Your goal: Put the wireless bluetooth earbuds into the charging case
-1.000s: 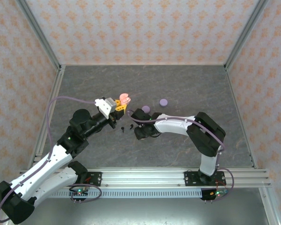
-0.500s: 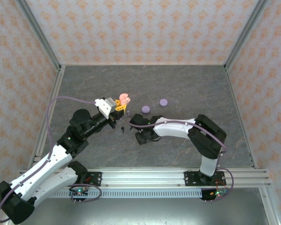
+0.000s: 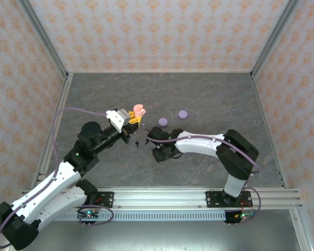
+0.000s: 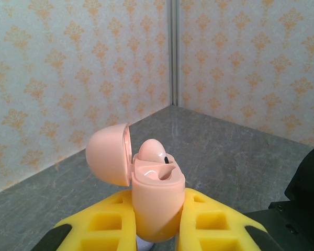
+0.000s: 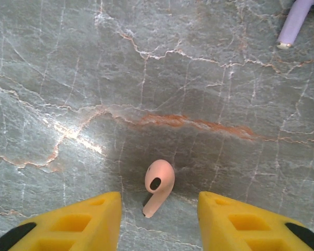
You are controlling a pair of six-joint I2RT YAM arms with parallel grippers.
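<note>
My left gripper is shut on the base of a pink charging case, held above the table with its lid hinged open to the left. One pink earbud sits in the case; the slot beside it is hollow. From above, the case shows at the left gripper. A second pink earbud lies on the stone table between the yellow fingers of my right gripper, which is open, with a gap on each side. The right gripper is low at the table's middle.
Two round lilac cases lie beyond the right gripper. A small black earbud lies between the two grippers. A lilac earbud stem shows at the upper right of the right wrist view. Patterned walls enclose the table.
My right gripper has shifted a little toward the near edge and its fingers have narrowed. The left arm and the pink case have not moved.
</note>
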